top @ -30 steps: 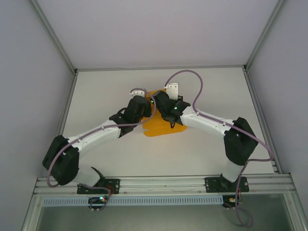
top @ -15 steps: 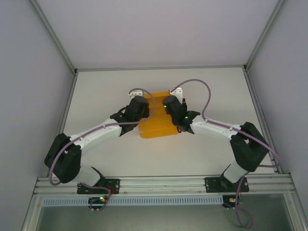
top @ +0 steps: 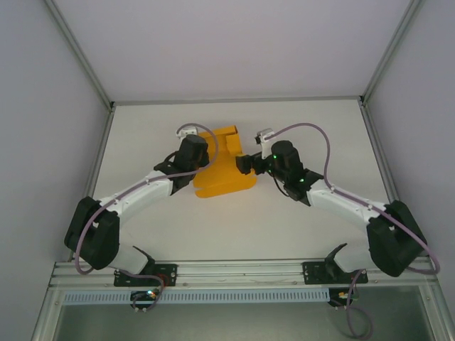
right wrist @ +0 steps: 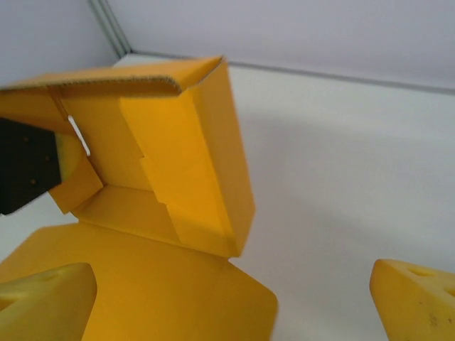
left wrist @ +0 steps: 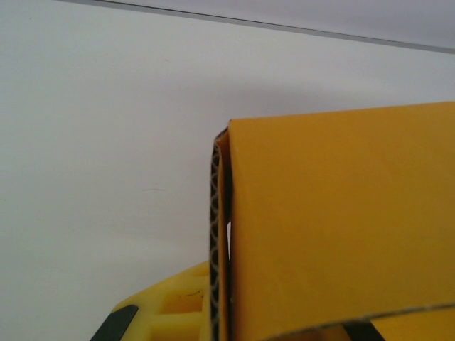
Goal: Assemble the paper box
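Note:
The paper box is bright orange card, partly folded, held above mid-table with a raised wall section at its far end and a flat flap toward the front. My left gripper is shut on the box's left wall; a yellow finger presses against the corrugated edge of that wall. My right gripper stands wide open just right of the box, its yellow fingertips spread apart, with the flap below them and nothing held.
The white table is bounded by a metal-framed back wall and side walls. The mounting rail with both arm bases runs along the near edge. The left gripper's black body appears beside the box in the right wrist view.
My right gripper has opened, let go of the box and turned. The left gripper has moved left and farther back with the box, which now shows a raised wall.

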{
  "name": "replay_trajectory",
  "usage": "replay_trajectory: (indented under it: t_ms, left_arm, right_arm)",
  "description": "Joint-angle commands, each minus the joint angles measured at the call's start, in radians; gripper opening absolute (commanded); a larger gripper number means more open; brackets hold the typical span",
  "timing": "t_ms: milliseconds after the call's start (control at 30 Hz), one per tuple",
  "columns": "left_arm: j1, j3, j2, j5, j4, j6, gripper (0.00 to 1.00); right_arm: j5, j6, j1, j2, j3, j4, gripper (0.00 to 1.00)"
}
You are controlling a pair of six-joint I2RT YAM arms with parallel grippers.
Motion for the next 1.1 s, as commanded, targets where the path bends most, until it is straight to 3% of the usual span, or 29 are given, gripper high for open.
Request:
replay_trajectory:
  t_ms: [0, 133, 233, 433, 533, 967, 1067]
  left_arm:
    - [0.006, 0.014, -0.032, 0.030, -0.001, 0.044, 0.00]
    - [0.006, 0.020, -0.045, 0.025, -0.017, 0.059, 0.00]
    - [0.005, 0.021, -0.044, 0.041, -0.021, 0.059, 0.00]
    - [-0.005, 0.030, -0.045, 0.042, -0.038, 0.057, 0.00]
    - [-0.008, 0.035, -0.044, 0.036, -0.047, 0.059, 0.00]
    - [-0.026, 0.067, -0.031, 0.035, -0.074, 0.043, 0.00]
    - [-0.051, 0.076, -0.022, 0.011, -0.070, 0.042, 0.00]
  right_arm:
    - [0.021, -0.011, -0.009, -0.009, 0.008, 0.003, 1.00]
    - [-0.115, -0.094, -0.018, 0.043, 0.068, -0.043, 0.97]
    - [-0.148, -0.106, -0.034, 0.118, 0.133, -0.060, 0.93]
    - [-0.193, -0.116, -0.052, 0.244, 0.272, -0.158, 0.73]
    - [-0.209, -0.109, -0.053, 0.284, 0.296, -0.170, 0.70]
    - [-0.082, -0.052, -0.053, 0.347, 0.321, -0.155, 0.55]
    - [-0.005, -0.014, -0.051, 0.367, 0.328, -0.150, 0.44]
